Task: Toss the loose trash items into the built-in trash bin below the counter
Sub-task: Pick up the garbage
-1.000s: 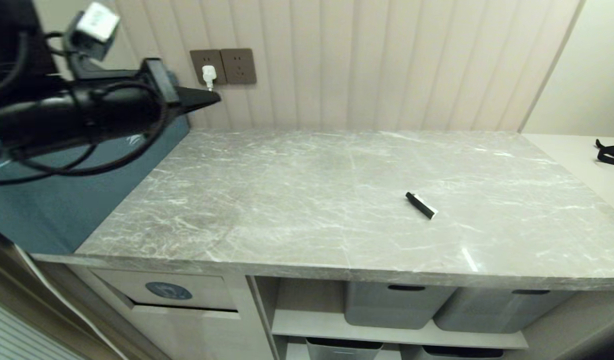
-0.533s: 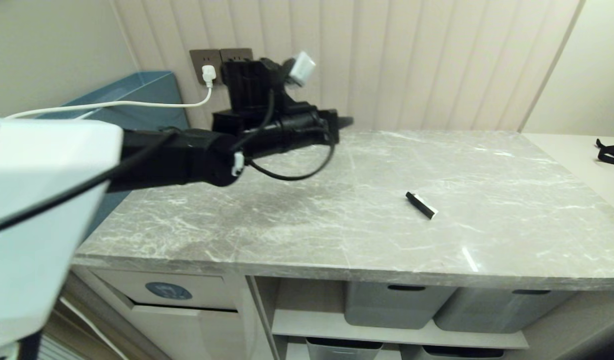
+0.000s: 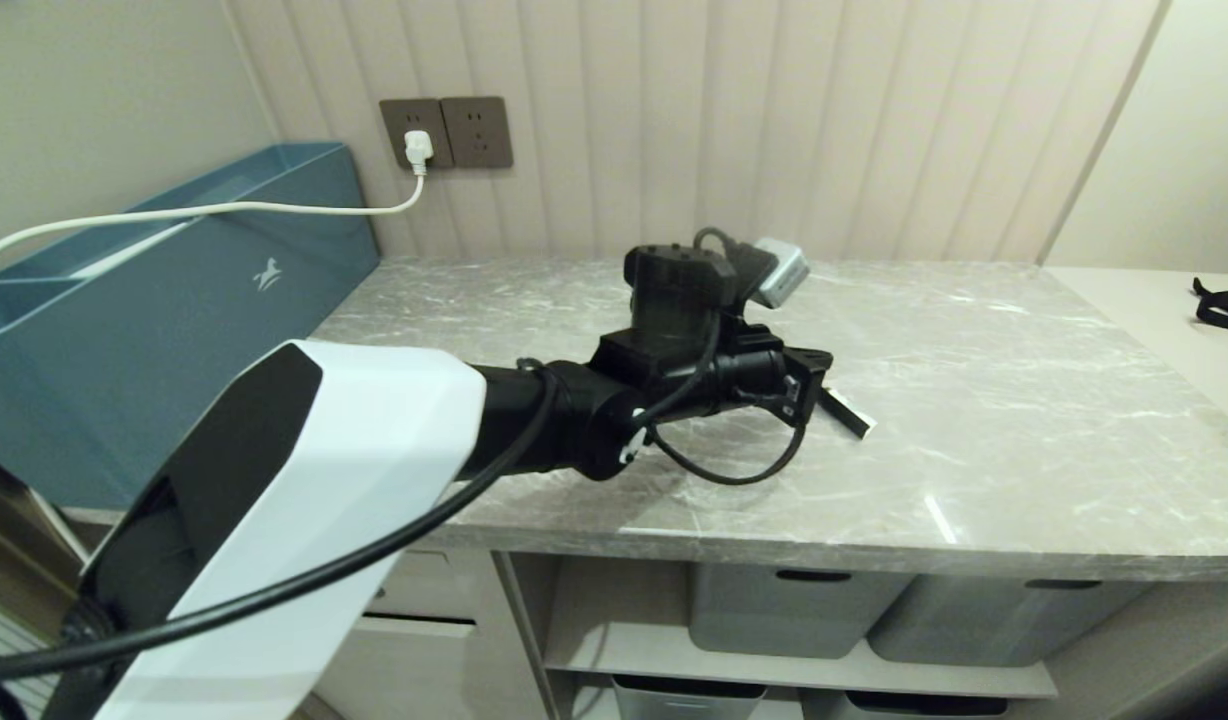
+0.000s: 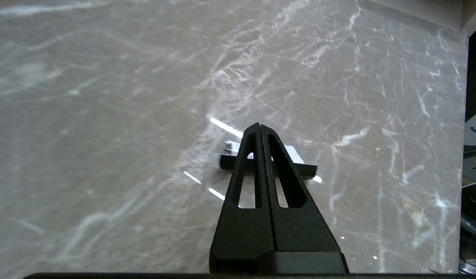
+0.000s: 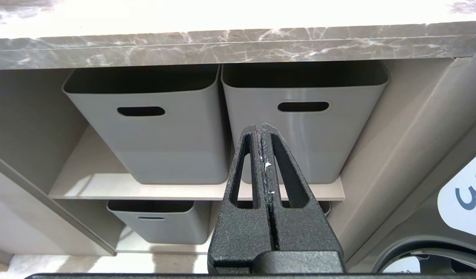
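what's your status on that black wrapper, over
Left tool shut, empty, over the black wrapper on the counter. Right tool shut, parked low facing the grey tubs. Nothing in the way.

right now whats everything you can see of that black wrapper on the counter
The black wrapper is a slim, flat, straight strip, mostly black with a white end and a white patch on top. It lies flat on the grey marble-look counter, right of the middle, angled across it. Nothing else lies against it. The left gripper, its fingers shut together, hangs just above it and hides its middle in the left wrist view; in the head view most of it shows past the arm. Whether the fingertips touch it cannot be told.
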{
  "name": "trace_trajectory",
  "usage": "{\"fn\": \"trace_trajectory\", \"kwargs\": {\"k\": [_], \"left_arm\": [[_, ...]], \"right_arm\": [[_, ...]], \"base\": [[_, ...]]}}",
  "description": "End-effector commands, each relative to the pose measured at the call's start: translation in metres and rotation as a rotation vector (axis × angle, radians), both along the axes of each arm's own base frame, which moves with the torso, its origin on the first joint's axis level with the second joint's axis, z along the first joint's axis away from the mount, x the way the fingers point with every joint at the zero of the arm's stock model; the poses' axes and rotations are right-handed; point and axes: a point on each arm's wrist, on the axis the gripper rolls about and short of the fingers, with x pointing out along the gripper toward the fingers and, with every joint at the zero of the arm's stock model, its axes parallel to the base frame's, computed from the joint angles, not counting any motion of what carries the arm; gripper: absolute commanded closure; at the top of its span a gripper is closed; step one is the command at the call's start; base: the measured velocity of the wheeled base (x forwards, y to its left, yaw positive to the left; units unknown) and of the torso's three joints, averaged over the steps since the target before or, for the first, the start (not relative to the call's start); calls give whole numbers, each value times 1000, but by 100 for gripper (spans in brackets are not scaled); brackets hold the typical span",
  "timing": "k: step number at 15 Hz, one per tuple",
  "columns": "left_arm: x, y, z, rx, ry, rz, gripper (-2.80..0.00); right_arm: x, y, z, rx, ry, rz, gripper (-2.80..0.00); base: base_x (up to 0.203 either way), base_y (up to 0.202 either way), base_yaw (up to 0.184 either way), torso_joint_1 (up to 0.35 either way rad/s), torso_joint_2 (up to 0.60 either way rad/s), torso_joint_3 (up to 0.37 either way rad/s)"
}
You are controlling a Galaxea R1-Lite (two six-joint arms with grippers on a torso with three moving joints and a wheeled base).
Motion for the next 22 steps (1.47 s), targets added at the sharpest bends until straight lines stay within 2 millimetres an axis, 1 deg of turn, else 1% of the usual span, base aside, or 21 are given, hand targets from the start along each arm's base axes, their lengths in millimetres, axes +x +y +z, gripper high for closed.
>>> {"fn": "trace_trajectory", "kwargs": {"k": [1,3,4,5,6,7,9,10,11,12,13,14,15,16,17,18,19,20,21,22], "left_arm": [[-6,-8,-4,5,6,-13,0],[-7,-9,-5,12,16,-5,0],[-7,-7,-3,13,33,35,0],[-6,-3,1,4,75,115,0],[-6,7,15,-38,125,217,0],[-5,25,38,-110,171,331,0],[-3,77,86,-218,198,478,0],[-6,109,109,-250,193,536,0],[-13,143,127,-274,185,582,0],[-23,177,140,-285,175,623,0],[-39,211,152,-288,153,655,0],[-59,240,161,-281,131,673,0],[-86,266,167,-270,111,675,0],[-117,287,170,-256,92,675,0],[-154,308,168,-240,68,685,0],[-191,327,160,-228,39,709,0],[-227,342,147,-219,7,735,0],[-262,354,128,-210,-23,773,0],[-290,360,104,-200,-46,817,0],[-309,363,74,-183,-46,856,0]], "right_arm": [[0,0,0,1,1,0,0],[0,0,0,1,1,0,0],[0,0,0,0,1,0,0],[0,0,0,1,1,0,0],[0,0,0,0,1,0,0],[0,0,0,1,1,0,0],[0,0,0,0,1,0,0],[0,0,0,0,1,0,0],[0,0,0,1,1,0,0],[0,0,0,0,1,0,0],[0,0,0,0,1,0,0],[0,0,0,0,1,0,0],[0,0,0,0,1,0,0],[0,0,0,1,1,0,0],[0,0,0,1,1,0,0],[0,0,0,1,1,0,0],[0,0,0,0,1,0,0],[0,0,0,1,1,0,0],[0,0,0,0,1,0,0],[0,0,0,1,1,0,0]], "base": [[0,0,0,0,0,0],[0,0,0,0,0,0],[0,0,0,0,0,0],[0,0,0,0,0,0],[0,0,0,0,0,0],[0,0,0,0,0,0],[0,0,0,0,0,0],[0,0,0,0,0,0],[0,0,0,0,0,0],[0,0,0,0,0,0],[0,0,0,0,0,0],[0,0,0,0,0,0],[0,0,0,0,0,0],[0,0,0,0,0,0],[0,0,0,0,0,0],[0,0,0,0,0,0],[0,0,0,0,0,0],[0,0,0,0,0,0],[0,0,0,0,0,0],[0,0,0,0,0,0]]}}
